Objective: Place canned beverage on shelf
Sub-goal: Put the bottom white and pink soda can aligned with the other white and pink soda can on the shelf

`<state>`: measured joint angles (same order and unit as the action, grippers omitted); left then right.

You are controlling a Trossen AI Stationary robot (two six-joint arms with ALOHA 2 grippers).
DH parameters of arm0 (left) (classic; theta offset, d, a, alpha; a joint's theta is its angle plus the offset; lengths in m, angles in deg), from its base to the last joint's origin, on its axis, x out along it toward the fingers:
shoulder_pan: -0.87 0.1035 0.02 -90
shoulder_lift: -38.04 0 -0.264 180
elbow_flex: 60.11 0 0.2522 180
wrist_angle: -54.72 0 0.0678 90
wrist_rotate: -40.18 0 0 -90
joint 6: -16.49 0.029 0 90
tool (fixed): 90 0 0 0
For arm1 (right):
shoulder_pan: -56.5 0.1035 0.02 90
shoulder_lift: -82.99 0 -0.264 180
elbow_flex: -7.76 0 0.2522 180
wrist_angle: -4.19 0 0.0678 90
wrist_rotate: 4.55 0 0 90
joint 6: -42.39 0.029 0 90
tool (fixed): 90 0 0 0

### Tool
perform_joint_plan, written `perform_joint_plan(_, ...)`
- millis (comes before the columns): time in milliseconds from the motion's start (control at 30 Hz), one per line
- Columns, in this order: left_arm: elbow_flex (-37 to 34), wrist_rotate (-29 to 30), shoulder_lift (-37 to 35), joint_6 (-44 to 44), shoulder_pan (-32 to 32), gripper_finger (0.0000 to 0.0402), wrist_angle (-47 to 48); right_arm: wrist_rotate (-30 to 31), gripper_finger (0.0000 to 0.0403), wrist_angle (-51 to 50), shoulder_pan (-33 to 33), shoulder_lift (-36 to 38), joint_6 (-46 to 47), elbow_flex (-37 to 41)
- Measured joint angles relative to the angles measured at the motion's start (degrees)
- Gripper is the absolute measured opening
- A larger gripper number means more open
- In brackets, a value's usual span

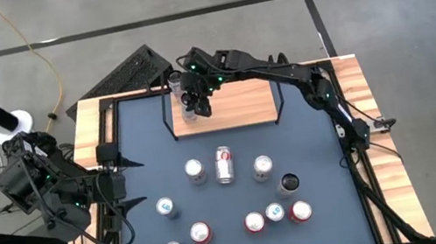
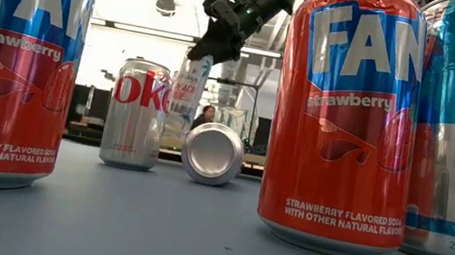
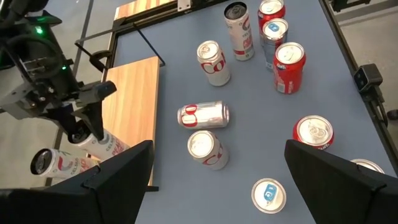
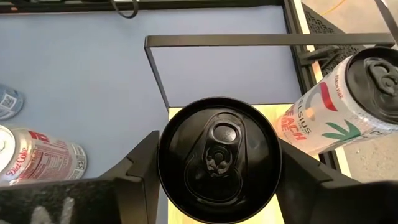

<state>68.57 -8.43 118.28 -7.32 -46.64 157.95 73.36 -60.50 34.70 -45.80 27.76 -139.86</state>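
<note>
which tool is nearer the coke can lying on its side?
Right, judging by the high view. Right tool is over the shelf's left end, holding a black-topped can. Left tool waits open at the table's left edge, farther from the lying can.

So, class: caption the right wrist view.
Right gripper grips a black-topped can over the shelf, beside a tilted can.

Black-topped can (image 4: 217,158) upright above shelf (image 1: 237,105)
</note>
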Motion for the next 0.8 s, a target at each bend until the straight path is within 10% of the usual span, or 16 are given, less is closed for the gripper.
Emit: perform_joint_plan(800, 0.0, 0.0, 0.0, 0.0, 0.0, 0.0352, 0.1, 0.2, 0.0246, 0.7, 0.0, 0.0, 1.2, 0.0)
